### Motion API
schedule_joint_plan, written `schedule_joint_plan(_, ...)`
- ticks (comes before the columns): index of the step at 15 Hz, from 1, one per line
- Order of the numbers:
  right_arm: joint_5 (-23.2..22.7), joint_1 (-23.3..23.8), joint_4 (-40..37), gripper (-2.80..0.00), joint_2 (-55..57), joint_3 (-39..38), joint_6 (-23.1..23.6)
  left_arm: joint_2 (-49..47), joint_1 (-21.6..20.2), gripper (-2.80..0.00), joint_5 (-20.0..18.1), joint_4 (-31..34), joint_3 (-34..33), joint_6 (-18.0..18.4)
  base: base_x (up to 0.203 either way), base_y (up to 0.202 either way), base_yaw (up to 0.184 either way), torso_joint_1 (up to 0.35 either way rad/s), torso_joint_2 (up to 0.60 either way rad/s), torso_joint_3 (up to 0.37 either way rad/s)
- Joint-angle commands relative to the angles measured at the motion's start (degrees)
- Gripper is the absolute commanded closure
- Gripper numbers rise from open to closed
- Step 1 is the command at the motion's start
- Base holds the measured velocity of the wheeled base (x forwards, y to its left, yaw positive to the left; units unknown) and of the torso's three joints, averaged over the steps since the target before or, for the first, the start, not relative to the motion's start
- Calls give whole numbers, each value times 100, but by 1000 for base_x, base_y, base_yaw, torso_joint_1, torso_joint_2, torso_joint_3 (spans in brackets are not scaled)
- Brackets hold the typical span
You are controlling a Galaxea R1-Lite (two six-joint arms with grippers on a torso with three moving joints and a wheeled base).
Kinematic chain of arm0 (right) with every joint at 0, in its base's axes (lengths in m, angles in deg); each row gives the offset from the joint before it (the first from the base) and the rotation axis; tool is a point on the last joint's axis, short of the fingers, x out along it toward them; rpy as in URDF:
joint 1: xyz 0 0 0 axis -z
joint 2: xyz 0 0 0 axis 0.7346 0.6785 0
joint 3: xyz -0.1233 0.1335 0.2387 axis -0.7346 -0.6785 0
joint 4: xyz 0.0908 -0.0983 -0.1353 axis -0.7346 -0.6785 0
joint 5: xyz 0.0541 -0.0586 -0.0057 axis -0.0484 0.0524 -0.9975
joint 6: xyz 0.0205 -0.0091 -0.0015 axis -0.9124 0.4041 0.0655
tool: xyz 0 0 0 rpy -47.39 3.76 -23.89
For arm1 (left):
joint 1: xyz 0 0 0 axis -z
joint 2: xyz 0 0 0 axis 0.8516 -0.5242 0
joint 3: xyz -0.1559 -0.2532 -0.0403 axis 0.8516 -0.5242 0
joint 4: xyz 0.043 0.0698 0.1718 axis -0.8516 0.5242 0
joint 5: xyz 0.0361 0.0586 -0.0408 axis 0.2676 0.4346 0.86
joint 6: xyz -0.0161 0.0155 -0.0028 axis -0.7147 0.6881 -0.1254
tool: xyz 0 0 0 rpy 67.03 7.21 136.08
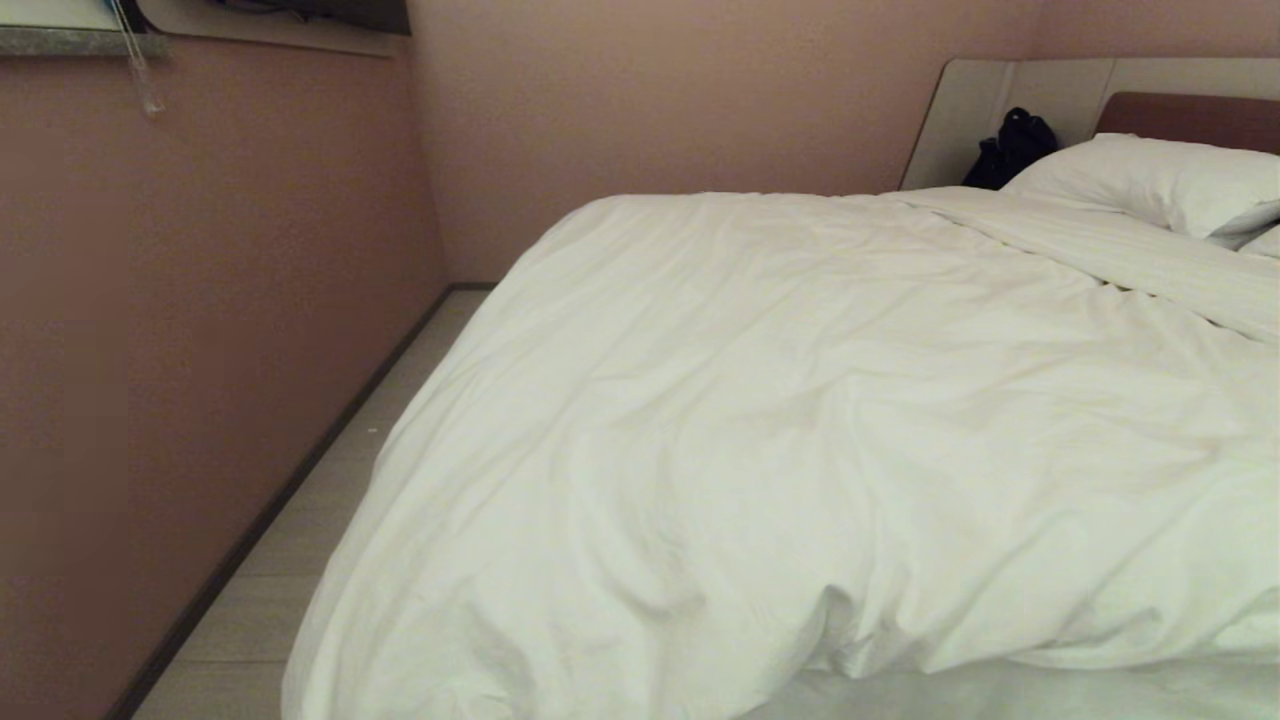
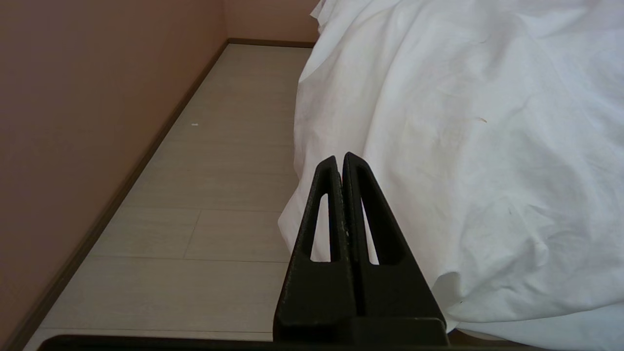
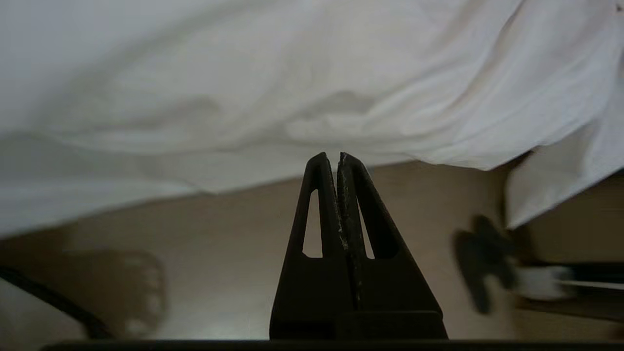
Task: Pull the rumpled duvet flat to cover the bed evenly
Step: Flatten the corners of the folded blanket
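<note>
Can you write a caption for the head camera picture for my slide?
Rumpled white duvet spilling off the bed's left side, pillow by the headboard.

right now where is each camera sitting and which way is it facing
Head view: on the robot's head, looking forward and down over the duvet on the bed, pillow at the far right; no arm shows.
Left wrist view: behind the left gripper, fingers shut, facing the floor strip and the duvet's hanging side.
Right wrist view: behind the right gripper, shut, facing the duvet's lower edge.
Shared: head and left wrist views both show the floor strip between wall and bed.
</note>
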Motion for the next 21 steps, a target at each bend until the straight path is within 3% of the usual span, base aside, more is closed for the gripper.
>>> schedule_joint_plan(1, 428, -5, 199, 0, 624, -32, 1637, 2, -2, 0, 3, -3, 0, -4, 0, 0, 0, 0, 0, 0)
schedule_joint_plan(2, 384, 41, 480, 0, 686, -58, 1214, 2, -2, 0, 3, -3, 0, -4, 0, 0, 0, 0, 0, 0)
schedule_joint_plan(5, -42, 475, 782, 0, 626, -16, -796, 2, -2, 0, 3, -3, 0, -4, 0, 0, 0, 0, 0, 0)
schedule_joint_plan(7, -699, 1103, 702, 0, 607, -2, -2285, 2, -2, 0, 3, -3, 0, -4, 0, 0, 0, 0, 0, 0)
schedule_joint_plan(8, -1308, 1494, 616, 0, 632, -8, -2944, 2, -2, 0, 3, -3, 0, -4, 0, 0, 0, 0, 0, 0)
schedule_joint_plan(11, -3811, 2828, 476, 0, 681, -29, -4426, 2, -2, 0, 3, -3, 0, -4, 0, 0, 0, 0, 0, 0)
schedule_joint_plan(13, -4880, 3674, 477, 0, 914, 5, -5330, 2, -2, 0, 3, -3, 0, -4, 0, 0, 0, 0, 0, 0)
schedule_joint_plan(15, -5481, 4418, 486, 0, 1283, 28, -5700, 2, -2, 0, 3, -3, 0, -4, 0, 0, 0, 0, 0, 0)
schedule_joint_plan(18, -6633, 5229, 463, 0, 1839, -32, -5783, 2, -2, 0, 3, -3, 0, -4, 0, 0, 0, 0, 0, 0)
schedule_joint_plan(19, -6741, 5271, 469, 0, 1979, -98, -5711, 2, -2, 0, 3, -3, 0, -4, 0, 0, 0, 0, 0, 0)
schedule_joint_plan(21, -6859, 5279, 501, 0, 2178, -338, -5032, 2, -2, 0, 3, -3, 0, -4, 0, 0, 0, 0, 0, 0)
